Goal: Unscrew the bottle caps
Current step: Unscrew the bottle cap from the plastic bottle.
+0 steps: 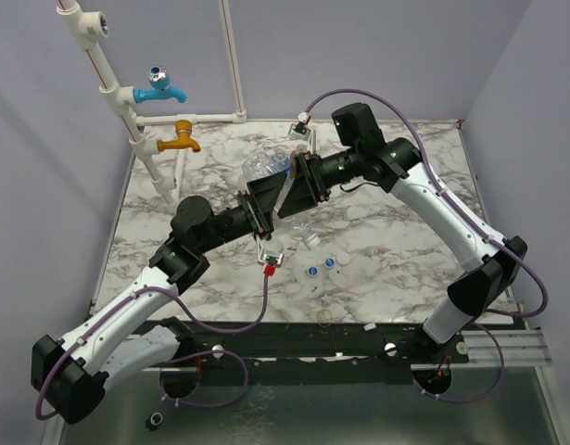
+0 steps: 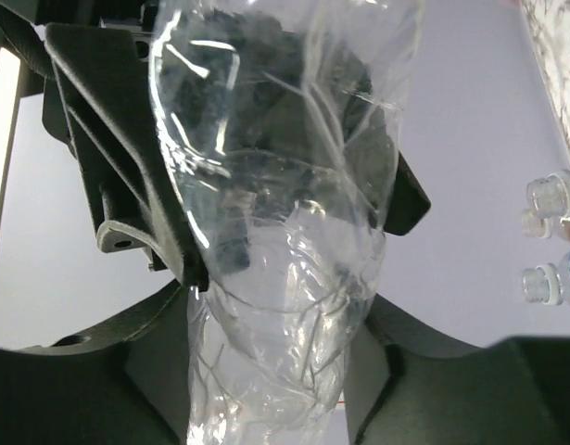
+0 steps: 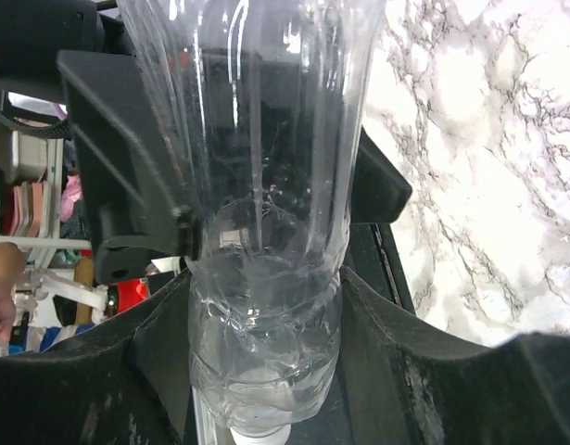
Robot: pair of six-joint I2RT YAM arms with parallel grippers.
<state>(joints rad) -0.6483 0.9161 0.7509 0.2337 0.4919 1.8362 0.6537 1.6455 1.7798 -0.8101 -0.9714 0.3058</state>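
A clear plastic bottle hangs above the middle of the table, held between both grippers. My left gripper is shut on it; in the left wrist view the bottle is crumpled between the fingers. My right gripper is shut on the bottle from the opposite side, near its narrow end. A white cap shows on that end at the bottom edge. Several loose bottle caps lie on the table below.
Blue tap and orange tap stand on white piping at the back left. A thin yellowish ring lies near the front edge. Three open-necked bottles show at the right edge of the left wrist view.
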